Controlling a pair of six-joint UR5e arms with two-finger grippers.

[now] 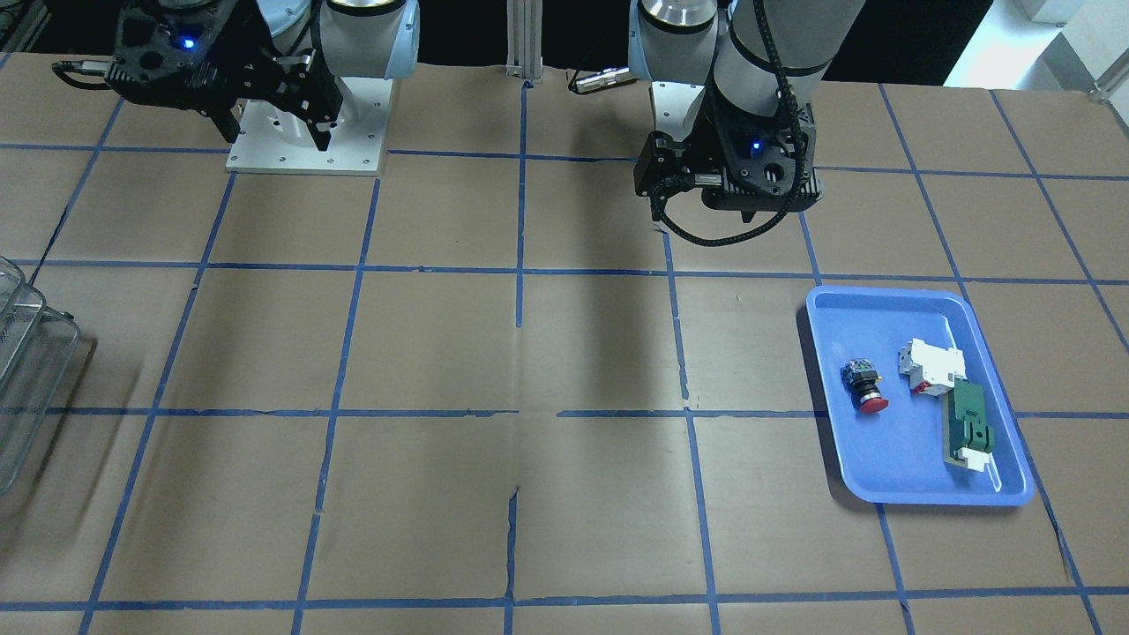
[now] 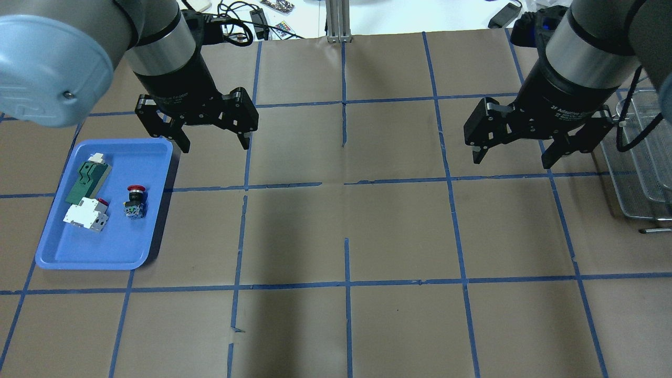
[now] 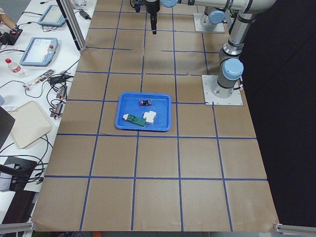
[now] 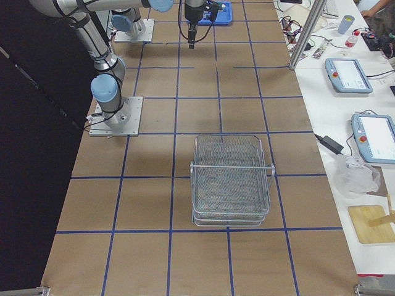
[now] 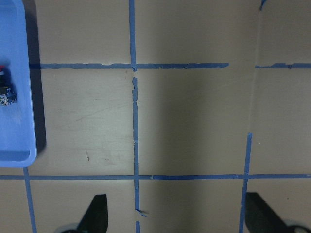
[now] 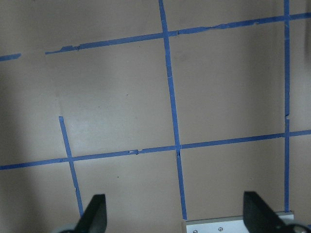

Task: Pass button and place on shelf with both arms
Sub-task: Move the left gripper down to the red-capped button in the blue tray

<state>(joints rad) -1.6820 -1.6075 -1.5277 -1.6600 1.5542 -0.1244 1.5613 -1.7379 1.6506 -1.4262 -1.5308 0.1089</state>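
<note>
The left claw (image 2: 215,143) and right claw (image 2: 512,157) hang wide open and empty above the table (image 2: 399,231). The button (image 2: 134,200) lies on its side in the tray (image 2: 121,247), near the left claw

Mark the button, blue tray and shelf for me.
button (image 1: 864,386), front-facing view, black body.
blue tray (image 1: 891,454), front-facing view, bare floor.
shelf (image 4: 229,179), exterior right view, top mesh tier.
</note>
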